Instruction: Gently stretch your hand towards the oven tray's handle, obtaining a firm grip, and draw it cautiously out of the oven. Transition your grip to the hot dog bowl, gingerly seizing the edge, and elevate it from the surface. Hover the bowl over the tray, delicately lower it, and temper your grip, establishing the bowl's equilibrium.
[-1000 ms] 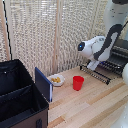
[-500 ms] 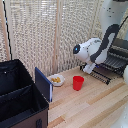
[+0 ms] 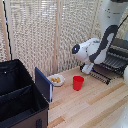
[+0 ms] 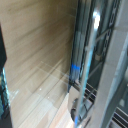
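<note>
At the exterior view's left, a large black open-topped box is seen on the pale wooden table, with a blue flat panel leaning at its near corner. Just beside that panel lies the small shallow white round hot dog bowl holding yellow-orange food, and near it, a little further toward the exterior view's right, a red plastic cup stands upright. A woven bamboo blind forms the backdrop.

Further right, the white Franka arm is bent low, and its gripper is held at the front edge of the dark metal wire oven tray, which projects from the dark grey-black boxy oven at the exterior view's right edge. The bowl and cup are well apart from the gripper.

Only the wrist view gives a close look at the thin dark parallel bars over the wood, with a small blue mark on 1 bar; bowl and cup are not seen there. Whether the fingers are apart or together cannot be told from either blurred view.
</note>
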Controlling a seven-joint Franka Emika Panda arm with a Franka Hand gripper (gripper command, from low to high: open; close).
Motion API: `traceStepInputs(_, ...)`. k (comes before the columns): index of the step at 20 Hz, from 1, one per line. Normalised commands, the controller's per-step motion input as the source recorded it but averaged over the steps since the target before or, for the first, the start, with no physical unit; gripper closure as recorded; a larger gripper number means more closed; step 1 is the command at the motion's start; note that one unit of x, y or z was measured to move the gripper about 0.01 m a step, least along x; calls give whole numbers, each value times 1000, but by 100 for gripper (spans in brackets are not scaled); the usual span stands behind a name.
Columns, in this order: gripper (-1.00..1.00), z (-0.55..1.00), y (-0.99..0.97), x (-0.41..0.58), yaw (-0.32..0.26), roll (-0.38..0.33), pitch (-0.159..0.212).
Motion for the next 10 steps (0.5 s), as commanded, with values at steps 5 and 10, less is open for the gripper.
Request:
traceStepInputs(5, -100, 728, 278, 382, -199, 0, 0)
traceStepInputs(10, -100, 694, 233, 269, -223, 42, 0)
